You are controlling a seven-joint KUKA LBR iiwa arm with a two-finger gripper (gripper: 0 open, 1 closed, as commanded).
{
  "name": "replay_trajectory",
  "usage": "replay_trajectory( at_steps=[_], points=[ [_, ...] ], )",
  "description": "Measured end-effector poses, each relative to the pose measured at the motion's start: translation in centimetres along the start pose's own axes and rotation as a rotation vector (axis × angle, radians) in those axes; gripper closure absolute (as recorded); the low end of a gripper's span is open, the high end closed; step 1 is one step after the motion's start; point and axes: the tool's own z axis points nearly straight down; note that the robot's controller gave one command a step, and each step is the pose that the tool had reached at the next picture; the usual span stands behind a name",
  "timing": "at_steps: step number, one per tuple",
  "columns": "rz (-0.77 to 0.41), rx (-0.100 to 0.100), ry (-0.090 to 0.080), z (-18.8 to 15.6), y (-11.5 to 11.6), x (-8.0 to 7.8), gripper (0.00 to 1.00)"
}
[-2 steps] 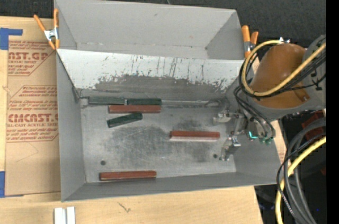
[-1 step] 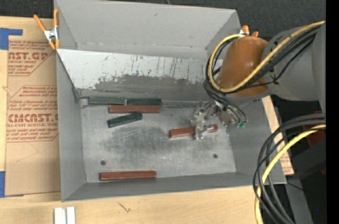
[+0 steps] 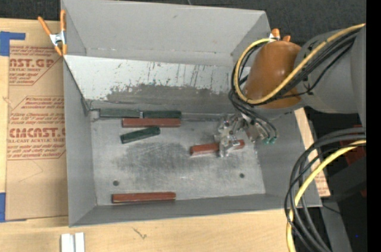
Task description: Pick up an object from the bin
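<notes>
My gripper (image 3: 229, 146) is low in the bin's right half, its metal fingers down at the right end of a short red-brown bar (image 3: 203, 150) that lies on the floor. The fingers look closed around that end of the bar. A dark green marker-like stick (image 3: 140, 134) lies to the left, slightly tilted. Just above it a longer red-brown bar (image 3: 150, 122) lies flat near the back wall.
A dark green strip (image 3: 159, 115) runs along the foot of the back wall. Another long red-brown bar (image 3: 143, 198) lies by the front wall at the left. The arm with its orange cover and cables hangs over the bin's right side.
</notes>
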Motion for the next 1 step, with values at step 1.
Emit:
replay_trajectory(
  at_steps=[1],
  points=[
    [-0.002,-0.002,0.003,-20.34,0.08,-0.26,1.0]
  ],
)
